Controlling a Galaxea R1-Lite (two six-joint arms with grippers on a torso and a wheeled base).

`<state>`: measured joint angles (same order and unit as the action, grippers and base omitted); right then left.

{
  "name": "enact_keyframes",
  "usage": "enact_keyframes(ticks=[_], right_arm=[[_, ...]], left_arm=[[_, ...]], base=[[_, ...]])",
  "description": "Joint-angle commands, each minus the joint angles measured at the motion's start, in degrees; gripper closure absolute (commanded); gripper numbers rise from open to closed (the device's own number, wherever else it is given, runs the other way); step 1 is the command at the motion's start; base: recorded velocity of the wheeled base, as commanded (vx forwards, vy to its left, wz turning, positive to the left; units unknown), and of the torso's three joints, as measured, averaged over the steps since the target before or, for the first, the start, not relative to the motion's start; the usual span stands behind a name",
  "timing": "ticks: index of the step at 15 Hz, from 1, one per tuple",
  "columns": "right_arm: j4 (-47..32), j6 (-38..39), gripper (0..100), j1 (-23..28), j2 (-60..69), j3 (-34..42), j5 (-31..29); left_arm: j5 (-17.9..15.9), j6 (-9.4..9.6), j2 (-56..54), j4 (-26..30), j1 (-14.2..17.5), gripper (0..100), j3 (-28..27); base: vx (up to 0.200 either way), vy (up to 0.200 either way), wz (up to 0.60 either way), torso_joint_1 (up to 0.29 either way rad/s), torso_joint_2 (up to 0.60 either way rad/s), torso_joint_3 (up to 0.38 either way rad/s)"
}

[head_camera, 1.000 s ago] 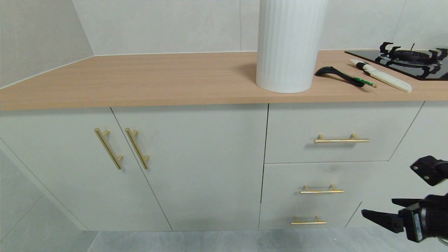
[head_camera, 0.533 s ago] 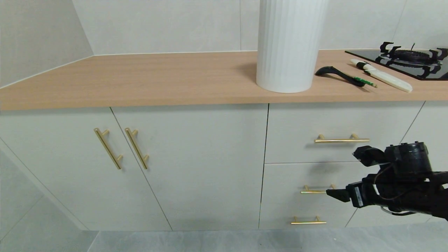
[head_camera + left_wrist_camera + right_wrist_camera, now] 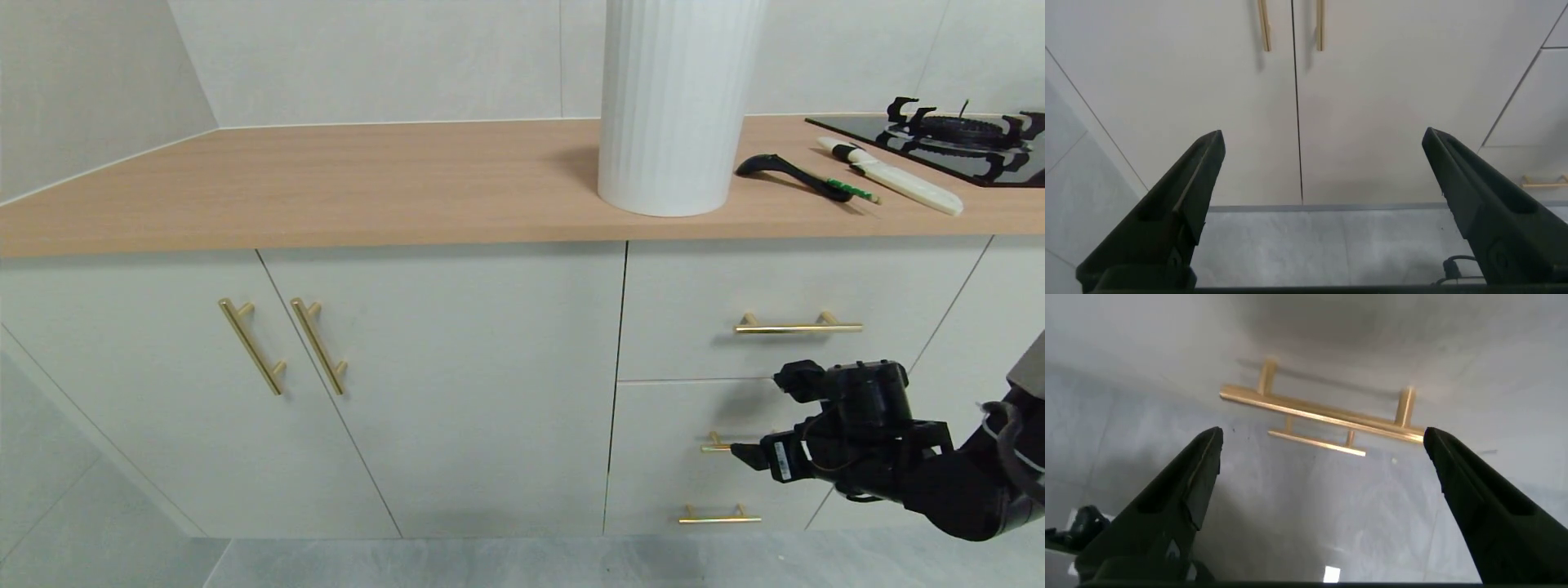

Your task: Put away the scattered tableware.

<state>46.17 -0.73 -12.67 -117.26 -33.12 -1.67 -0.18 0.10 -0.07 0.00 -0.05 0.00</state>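
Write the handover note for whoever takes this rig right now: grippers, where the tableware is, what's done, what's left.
Right gripper: open, empty, low in front of the middle drawer, lined up with its handle but not gripping it.
Left gripper: open, empty, held low facing the cupboard doors.
Tableware: black ladle and white knife lie side by side on the counter, between the tall white jar and the stove.
Done: nothing put away; the drawer is shut.
Left: likely open the drawer, then put away the ladle and the knife.
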Motion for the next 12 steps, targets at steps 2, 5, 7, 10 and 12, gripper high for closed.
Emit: enact_keyframes(ticks=[2, 5, 7, 10, 12], right_arm=[[0.42, 0.64, 0, 0.27, -1.48, 0.16, -0.79], [5.60, 0.64, 0, 0.27, -5.08, -0.01, -4.31], [10.44, 0.64, 0, 0.80, -8.86, -0.19, -6.24], [14.22, 0.64, 0, 1.15, -11.94, -1.24, -7.47], [14.30, 0.73, 0, 1.68, -12.90, -2.47, -8.88]], left_arm=[[0.01, -0.01, 0.07, 0.00, -0.04, 0, 0.00], [0.01, -0.01, 0.07, 0.00, -0.04, 0, 0.00], [0.01, -0.01, 0.07, 0.00, 0.05, 0, 0.00], [0.01, -0.01, 0.07, 0.00, -0.04, 0, 0.00], [0.01, -0.01, 0.07, 0.00, 0.05, 0, 0.00]], base=[[0.000, 0.000, 0.00, 0.000, 0.00, 0.000], [0.000, 0.000, 0.00, 0.000, 0.00, 0.000], [0.000, 0.000, 0.00, 0.000, 0.00, 0.000], [0.000, 0.000, 0.00, 0.000, 0.00, 0.000], [0.000, 0.000, 0.00, 0.000, 0.00, 0.000]])
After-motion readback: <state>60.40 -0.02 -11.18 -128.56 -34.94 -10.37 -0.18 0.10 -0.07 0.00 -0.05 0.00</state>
